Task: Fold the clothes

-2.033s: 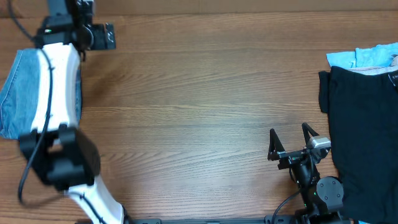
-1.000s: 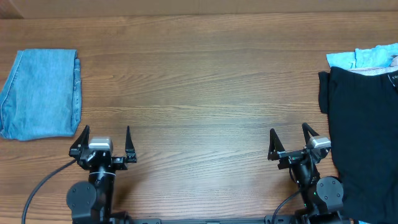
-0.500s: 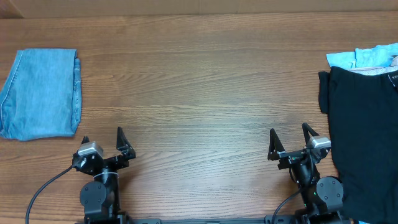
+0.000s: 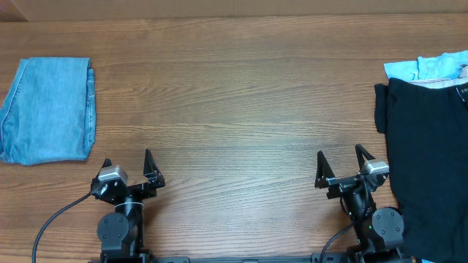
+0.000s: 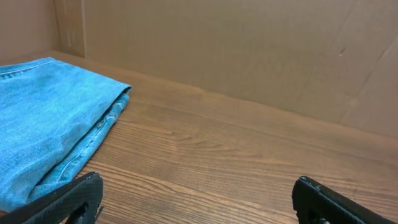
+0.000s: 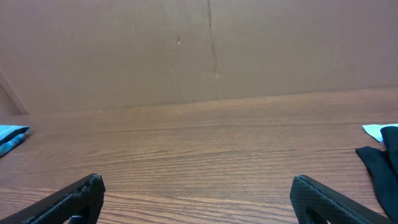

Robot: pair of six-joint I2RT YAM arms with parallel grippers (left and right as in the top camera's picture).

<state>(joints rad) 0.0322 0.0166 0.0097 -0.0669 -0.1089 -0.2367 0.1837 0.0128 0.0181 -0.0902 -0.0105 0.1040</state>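
Observation:
The light blue denim jeans (image 4: 47, 109) lie folded into a compact rectangle at the far left of the table; they also show at the left of the left wrist view (image 5: 50, 137). My left gripper (image 4: 127, 164) is open and empty near the front edge, to the right of and nearer than the jeans. My right gripper (image 4: 341, 162) is open and empty near the front edge at the right. A black garment (image 4: 431, 146) lies flat at the right edge, just right of my right gripper.
A light blue cloth (image 4: 424, 67) peeks out beyond the black garment at the back right. The black garment's edge shows in the right wrist view (image 6: 379, 165). A brown cardboard wall (image 5: 249, 50) stands along the table's far side.
My left arm has pulled back from over the jeans to the front edge, leaving the folded jeans uncovered. In the last half second it shifted slightly right. My right arm has not moved.

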